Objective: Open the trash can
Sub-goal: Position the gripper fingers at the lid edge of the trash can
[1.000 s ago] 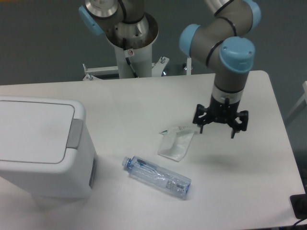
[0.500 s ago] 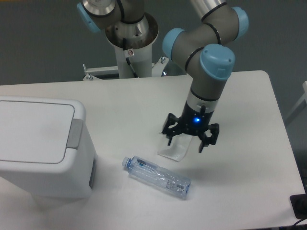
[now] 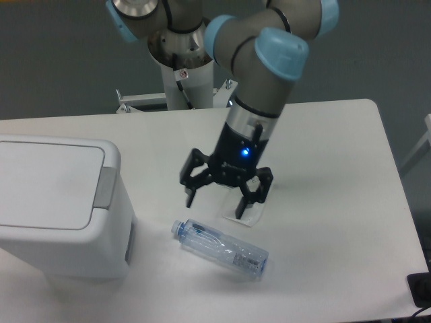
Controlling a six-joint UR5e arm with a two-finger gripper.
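Spanning frame, white table (image 3: 337, 134), grey wall behind

White boxy trash can (image 3: 57, 208), lid shut, table's left edge

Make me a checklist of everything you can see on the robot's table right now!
Surface: white table, rounded corners.
Job's things: large white boxy plastic trash can, lid shut, grey push-button on its rim.
Clutter: clear plastic bottle lying on its side; flat clear plastic packet mostly hidden by the claw.
Grippers: black two-finger claw open, empty, above the packet.
Cables: black object at table's right edge.
Surroundings: grey wall, white robot stand.
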